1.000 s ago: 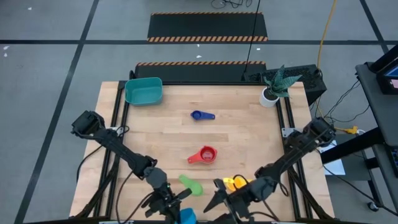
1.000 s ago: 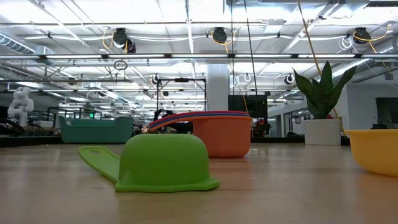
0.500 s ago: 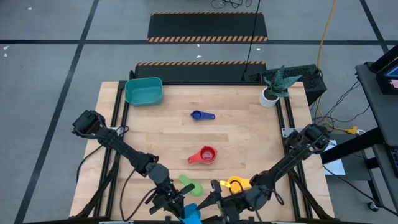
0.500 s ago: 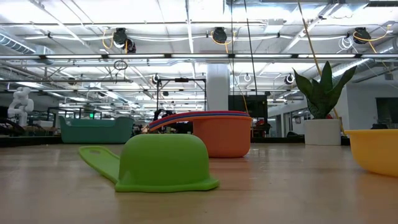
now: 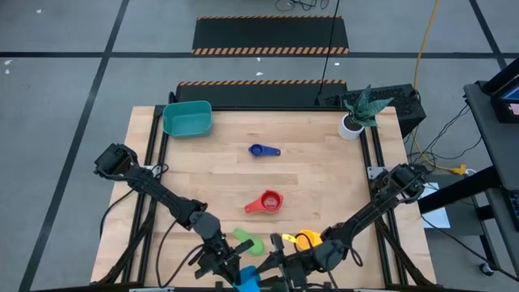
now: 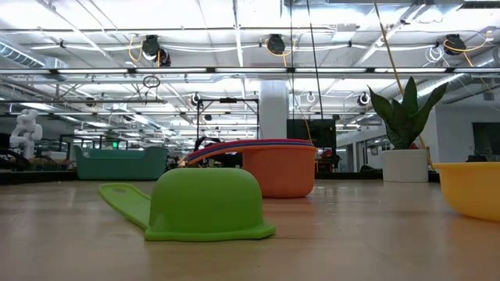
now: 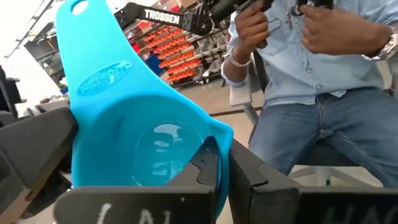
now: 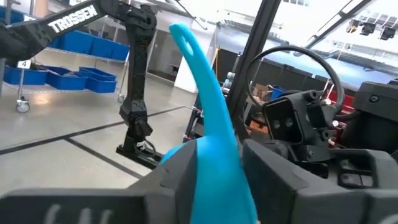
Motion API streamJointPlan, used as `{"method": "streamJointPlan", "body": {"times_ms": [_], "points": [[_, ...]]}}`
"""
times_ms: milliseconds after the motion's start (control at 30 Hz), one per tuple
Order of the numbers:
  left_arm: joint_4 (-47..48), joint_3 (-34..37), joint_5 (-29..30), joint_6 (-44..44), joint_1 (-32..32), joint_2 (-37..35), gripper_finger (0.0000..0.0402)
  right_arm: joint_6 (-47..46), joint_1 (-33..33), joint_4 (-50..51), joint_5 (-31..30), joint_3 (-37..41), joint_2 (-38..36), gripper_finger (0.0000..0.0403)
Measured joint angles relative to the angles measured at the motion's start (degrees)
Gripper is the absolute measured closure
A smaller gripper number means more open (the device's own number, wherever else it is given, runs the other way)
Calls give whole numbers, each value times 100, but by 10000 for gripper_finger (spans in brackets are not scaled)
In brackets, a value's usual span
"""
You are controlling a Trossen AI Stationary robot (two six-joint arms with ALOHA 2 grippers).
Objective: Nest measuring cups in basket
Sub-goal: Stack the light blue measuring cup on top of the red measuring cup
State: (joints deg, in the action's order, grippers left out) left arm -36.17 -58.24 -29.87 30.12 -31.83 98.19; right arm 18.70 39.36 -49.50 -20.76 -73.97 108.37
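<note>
A light blue cup [image 5: 247,279] is up off the table at its near edge, between both grippers. My left gripper [image 5: 231,266] [image 7: 134,140] is shut on its bowl, and my right gripper [image 5: 272,253] [image 8: 221,155] is closing on its handle. A green cup [image 5: 250,242] [image 6: 203,203] lies mouth down on the wood. A yellow cup [image 5: 306,238] [image 6: 473,187], a red cup [image 5: 266,202] nested in an orange one [image 6: 277,172], and a dark blue cup [image 5: 263,150] stand apart. The teal basket [image 5: 187,118] [image 6: 121,162] sits at the far left corner. My left gripper holds the light blue cup by its bowl [image 7: 155,149], pinched across between the two fingers, with one fingertip [image 7: 208,163] over the rim. The cup is lifted clear and its handle [image 7: 93,56] sticks out beyond the fingers. My right gripper has the cup's flat handle [image 8: 217,143] between its two fingers, coming from the table's right. The handle runs along the fingers, and its free end [image 8: 180,31] reaches past their tips. The cup is clear of the table.
A white plant pot [image 5: 353,122] [image 6: 405,164] stands at the far right corner. A seated person [image 7: 311,74] in a blue shirt is beyond the table's near edge. Bare wood lies between the basket and the cups at mid-table.
My right gripper has moved toward the table's left, up to the light blue cup held by my left gripper. The cup has stayed lifted near the table's near edge. The cups on the table have not moved.
</note>
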Motion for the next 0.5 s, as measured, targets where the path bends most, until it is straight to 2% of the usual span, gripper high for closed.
{"method": "streamJointPlan", "body": {"times_ms": [167,300,500], "points": [[-1,0,-15,-143,-14,0,379,0,-7,-4,-5,0,-4,330],[64,0,-26,-508,-17,0,366,-2,-7,-2,158,0,-4,344],[201,0,-33,-631,-3,0,389,6,-34,38,160,0,-5,372]]}}
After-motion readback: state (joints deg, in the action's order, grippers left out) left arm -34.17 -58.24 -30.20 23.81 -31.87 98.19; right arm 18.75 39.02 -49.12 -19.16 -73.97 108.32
